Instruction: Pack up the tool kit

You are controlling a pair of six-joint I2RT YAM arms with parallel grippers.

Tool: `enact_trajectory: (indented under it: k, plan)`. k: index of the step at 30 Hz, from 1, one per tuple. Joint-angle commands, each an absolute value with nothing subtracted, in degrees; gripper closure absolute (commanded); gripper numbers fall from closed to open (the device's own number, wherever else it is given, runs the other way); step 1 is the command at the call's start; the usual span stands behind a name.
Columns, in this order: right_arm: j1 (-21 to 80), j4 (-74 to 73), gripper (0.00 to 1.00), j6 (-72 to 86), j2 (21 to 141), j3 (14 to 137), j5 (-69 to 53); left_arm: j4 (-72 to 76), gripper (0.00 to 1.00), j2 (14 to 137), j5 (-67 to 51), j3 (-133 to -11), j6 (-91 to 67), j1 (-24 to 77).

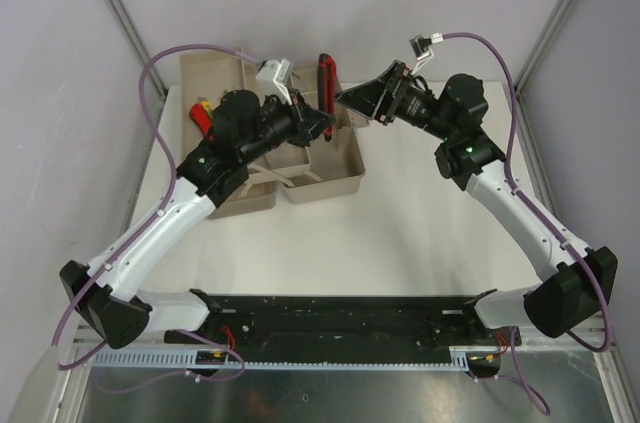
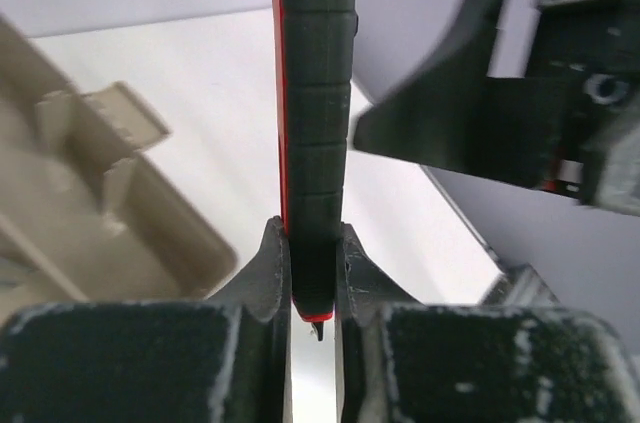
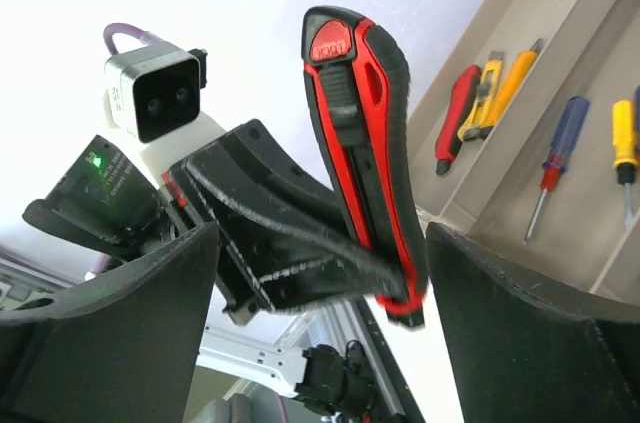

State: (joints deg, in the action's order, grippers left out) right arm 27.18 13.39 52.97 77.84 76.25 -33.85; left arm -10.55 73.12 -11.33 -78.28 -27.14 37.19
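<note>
The left claw [image 2: 312, 248] is shut tight on the bottom end of a red and black cutter [image 2: 315, 93]. The cutter sticks straight up out of it.

Just beside the cutter is the right claw [image 1: 352, 99]. It is wide open and holds nothing. It points at the cutter, and its 2 fingers [image 3: 110, 333] sit one on each side. They are not touching it.

Under the left claw is the beige tool kit box [image 1: 340, 181], open with its trays spread out. Small screwdrivers [image 3: 555, 158] with red, yellow and blue handles lie in a tray.

I think the cutter has just been passed from the right claw to the left on its way into the box. Next, the left claw should put the cutter in the box. Only once it is in place should the left claw let go, or the cutter could fall.
</note>
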Motion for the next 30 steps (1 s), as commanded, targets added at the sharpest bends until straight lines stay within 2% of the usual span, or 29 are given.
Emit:
enact_trajectory:
  k: [1,6,13,17,23,30]
  plan:
    - [26.44,11.45,0.09,49.55,74.01,77.26,-30.8,-11.74,1.0,68.0,4.54,-78.88,-21.34,35.78]
    - [24.31,7.32,0.02,47.22,72.7,77.28,-30.06,-17.69,1.0,67.85,9.98,-79.89,-20.86,28.16]
    - [22.09,0.75,0.03,44.11,72.36,77.27,-29.44,-26.18,1.0,71.72,11.34,-83.3,-23.27,13.57]
    - [21.44,-2.42,0.04,42.96,72.45,77.26,-28.87,-29.98,1.0,76.96,6.45,-87.24,-24.44,6.75]
    - [20.04,-4.02,0.05,42.44,73.0,77.26,-28.68,-31.04,1.0,85.89,-3.75,-92.03,-24.85,4.25]
    - [18.53,-4.78,0.06,42.35,73.6,77.27,-29.1,-31.02,1.0,94.44,-8.34,-98.13,-27.1,4.08]
